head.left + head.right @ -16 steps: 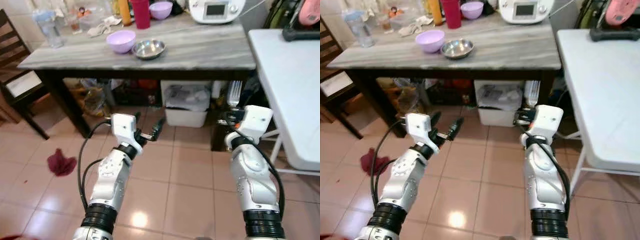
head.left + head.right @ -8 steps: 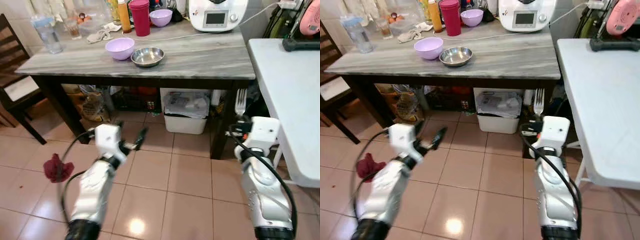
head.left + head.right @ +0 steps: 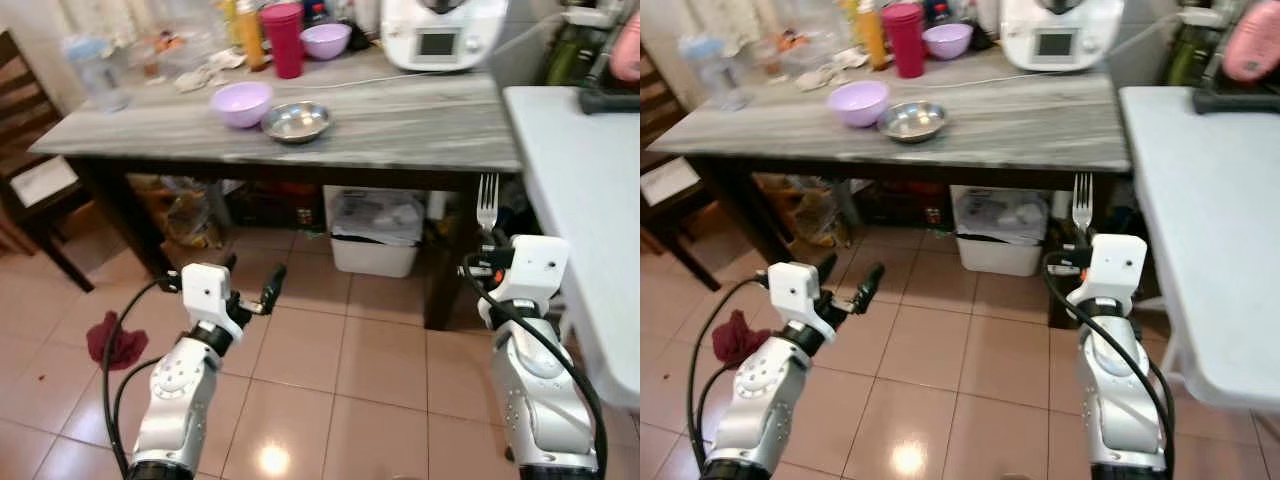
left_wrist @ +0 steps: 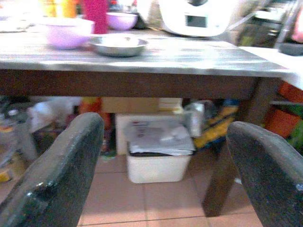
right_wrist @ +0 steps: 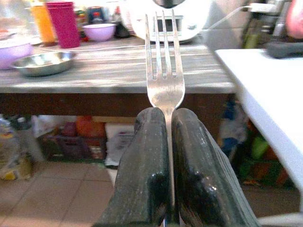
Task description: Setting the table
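Left gripper (image 3: 250,290) hovers high over the tiled floor (image 3: 350,370), at about eight o'clock in the head view, its two black fingers (image 4: 61,170) spread wide apart with nothing between them, pointing toward the space under the grey marble-topped table (image 3: 400,120). On that table, toward eleven o'clock, sit a lilac bowl (image 3: 241,103) and, just beside it, a steel bowl (image 3: 296,121); behind them stand a red cup (image 3: 284,38) and a second lilac bowl (image 3: 326,40), with a white kitchen appliance (image 3: 440,30) at twelve o'clock. A white bin (image 3: 375,230) rests under the table. Right gripper (image 5: 166,137), at four o'clock, is clamped on the handle of a fork (image 5: 164,66), held level with tines forward, in front of the table edge. A white folding table (image 3: 585,200) fills three o'clock.
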